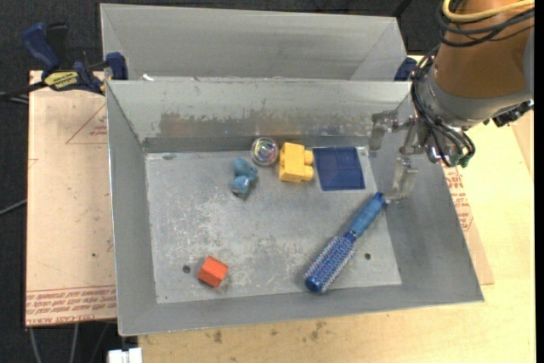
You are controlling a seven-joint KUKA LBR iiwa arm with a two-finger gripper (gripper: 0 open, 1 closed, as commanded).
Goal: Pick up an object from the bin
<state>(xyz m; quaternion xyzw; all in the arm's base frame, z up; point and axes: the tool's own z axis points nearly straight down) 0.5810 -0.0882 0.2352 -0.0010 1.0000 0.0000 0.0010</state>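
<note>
1. Orange block (212, 271), front left: lying untouched.
2. Blue brush (344, 245), right of centre: flat on the bin (272, 234) floor, not lifted.
3. Gripper (405, 178): just beside the brush's handle tip; whether open or closed cannot be told. Judged outstanding: grasp and lift.

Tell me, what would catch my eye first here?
First, the big orange-capped arm, reaching in over the right side of the grey bin. Inside, a blue brush lies slantwise at lower right, its handle pointing up toward the arm. A yellow block sits near the back wall, and an orange block lies alone at lower left.
</note>
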